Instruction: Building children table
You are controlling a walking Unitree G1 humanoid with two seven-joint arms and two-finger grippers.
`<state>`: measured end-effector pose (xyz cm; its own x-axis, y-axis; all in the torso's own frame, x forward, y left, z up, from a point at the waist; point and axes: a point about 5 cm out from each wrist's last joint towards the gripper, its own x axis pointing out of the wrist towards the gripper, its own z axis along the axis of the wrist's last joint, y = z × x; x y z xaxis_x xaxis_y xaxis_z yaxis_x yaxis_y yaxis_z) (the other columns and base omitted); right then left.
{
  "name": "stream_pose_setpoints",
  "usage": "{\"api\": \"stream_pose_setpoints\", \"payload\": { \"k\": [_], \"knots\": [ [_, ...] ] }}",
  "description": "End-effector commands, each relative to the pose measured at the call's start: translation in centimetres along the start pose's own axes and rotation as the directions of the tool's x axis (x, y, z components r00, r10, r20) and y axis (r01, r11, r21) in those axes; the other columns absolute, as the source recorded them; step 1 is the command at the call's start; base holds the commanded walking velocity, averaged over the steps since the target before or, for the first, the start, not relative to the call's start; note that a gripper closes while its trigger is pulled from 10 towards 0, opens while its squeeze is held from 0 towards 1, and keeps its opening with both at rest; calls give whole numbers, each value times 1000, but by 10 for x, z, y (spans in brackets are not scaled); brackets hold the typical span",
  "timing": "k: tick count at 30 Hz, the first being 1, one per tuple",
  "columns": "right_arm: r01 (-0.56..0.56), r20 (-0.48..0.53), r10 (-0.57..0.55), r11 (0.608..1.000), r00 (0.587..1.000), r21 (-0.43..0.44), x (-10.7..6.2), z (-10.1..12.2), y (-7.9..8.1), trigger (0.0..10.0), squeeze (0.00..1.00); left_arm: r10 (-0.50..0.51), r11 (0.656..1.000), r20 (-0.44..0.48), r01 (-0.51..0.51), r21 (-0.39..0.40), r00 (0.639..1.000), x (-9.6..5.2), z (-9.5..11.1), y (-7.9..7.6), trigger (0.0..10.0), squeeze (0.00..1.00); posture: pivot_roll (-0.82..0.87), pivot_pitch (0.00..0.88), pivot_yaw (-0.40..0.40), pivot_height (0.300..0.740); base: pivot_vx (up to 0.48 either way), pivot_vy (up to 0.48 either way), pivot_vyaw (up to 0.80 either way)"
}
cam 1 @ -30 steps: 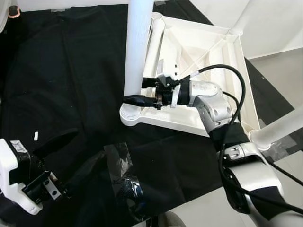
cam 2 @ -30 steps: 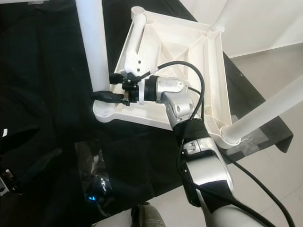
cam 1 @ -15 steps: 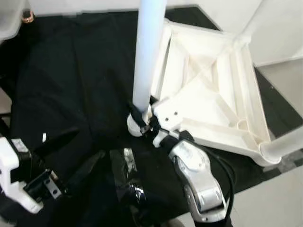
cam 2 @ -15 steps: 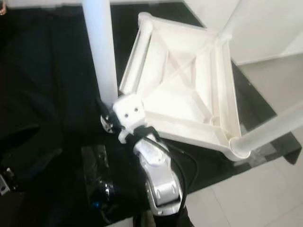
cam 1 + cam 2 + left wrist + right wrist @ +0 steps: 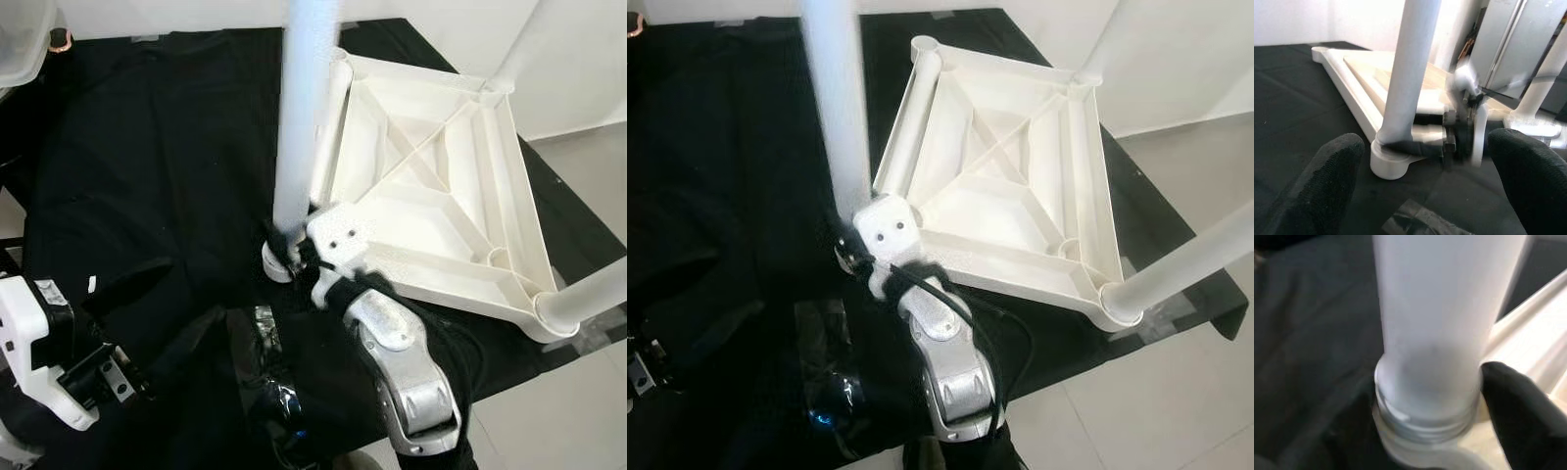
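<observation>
Open black cloth (image 5: pixel 147 147) on the robot's left, upright table leg (image 5: pixel 304 117) and upturned white tabletop (image 5: pixel 441 196) block the right — right gripper (image 5: pixel 286 253) crowds the leg's base

You see a black cloth (image 5: pixel 147 147) spread over the table, wrinkled, w/ a clear tape patch (image 5: pixel 263 338) near its front edge. Pale grey floor tiles (image 5: pixel 1136 411) border the cloth's right edge. White wall (image 5: pixel 1176 49) at rear right. Light is even.
</observation>
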<state>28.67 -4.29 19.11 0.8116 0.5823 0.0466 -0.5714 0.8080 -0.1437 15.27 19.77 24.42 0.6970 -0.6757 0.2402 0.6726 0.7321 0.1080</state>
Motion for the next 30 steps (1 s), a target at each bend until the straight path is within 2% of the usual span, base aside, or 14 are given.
{"api": "stream_pose_setpoints", "payload": {
  "k": [1, 3, 4, 6, 7, 8, 9, 10, 14, 18, 19, 20, 21, 30],
  "knots": [
    [-29, 85, 28, 999, 996, 18, 2, 18, -5, 10000, 1000, -12, 1000, -20, 12, -5, 1000, 0, -2, -1, 10000, 0, 179, 282, -112, 740, 0, 0, 0],
    [-149, 172, 148, 989, 974, -10, 10, 39, -22, 10000, 1000, -14, 1000, -20, 14, -7, 1000, 0, -2, -2, 10000, 0, 180, 288, -116, 740, 0, 0, 0],
    [-149, 172, 148, 989, 974, -10, 10, 39, -22, 10000, 1000, -14, 1000, -20, 14, -7, 1000, 0, -2, -2, 10000, 0, 180, 288, -116, 740, 0, 0, 0],
    [-258, 203, 266, 964, 942, -66, 15, 53, -37, 10000, 1000, -15, 1000, -19, 15, -11, 1000, 0, -2, -4, 10000, 0, 184, 300, -121, 740, 0, 0, 0],
    [-258, 203, 266, 964, 942, -66, 15, 53, -37, 10000, 1000, -15, 1000, -19, 15, -11, 1000, 0, -2, -4, 10000, 0, 184, 300, -121, 740, 0, 0, 0],
    [-331, 191, 350, 935, 917, -129, 20, 61, -54, 10000, 596, -15, 1000, -19, 14, -15, 1000, 1, -2, -6, 10000, 0, 189, 305, -123, 740, 0, 0, 0],
    [-331, 191, 350, 935, 917, -129, 20, 61, -54, 10000, 596, -15, 1000, -19, 14, -15, 1000, 1, -2, -6, 10000, 0, 189, 305, -123, 740, 0, 0, 0],
    [-338, 181, 362, 929, 914, -152, 22, 63, -60, 10000, 0, -13, 1000, -19, 13, -17, 1000, 0, -2, -7, 10000, 0, 187, 310, -124, 740, 0, 0, 0],
    [-423, 145, 457, 880, 877, -214, 32, 73, -77, 10000, 0, -12, 1000, -22, 11, -23, 1000, -1, -1, -10, 10000, 0, 192, 319, -127, 740, 0, 0, 0],
    [-482, 148, 509, 856, 848, -186, 42, 84, -88, 10000, 0, -11, 1000, -25, 11, -27, 1000, -2, -1, -11, 10000, 0, 198, 325, -130, 740, 0, 0, 0],
    [-519, 144, 543, 837, 827, -174, 44, 86, -89, 3294, 0, -11, 1000, -27, 10, -28, 1000, -2, -1, -12, 10000, 0, 200, 330, -132, 740, 0, 0, 0],
    [-549, 143, 571, 819, 808, -168, 46, 87, -89, 3294, 0, -11, 1000, -28, 10, -29, 1000, -2, -1, -12, 10000, 0, 200, 330, -132, 740, 0, 0, 0],
    [-566, 134, 587, 807, 798, -166, 48, 87, -90, 0, 0, -10, 1000, -31, 9, -29, 999, -2, -1, -12, 10000, 0, 200, 330, -132, 740, 0, 0, 0],
    [-624, 124, 639, 769, 759, -139, 46, 84, -97, 0, 0, -4, 1000, -38, 3, -28, 999, -4, -1, -12, 10000, 0, 203, 328, -130, 740, 0, 0, 0]
  ]
}}
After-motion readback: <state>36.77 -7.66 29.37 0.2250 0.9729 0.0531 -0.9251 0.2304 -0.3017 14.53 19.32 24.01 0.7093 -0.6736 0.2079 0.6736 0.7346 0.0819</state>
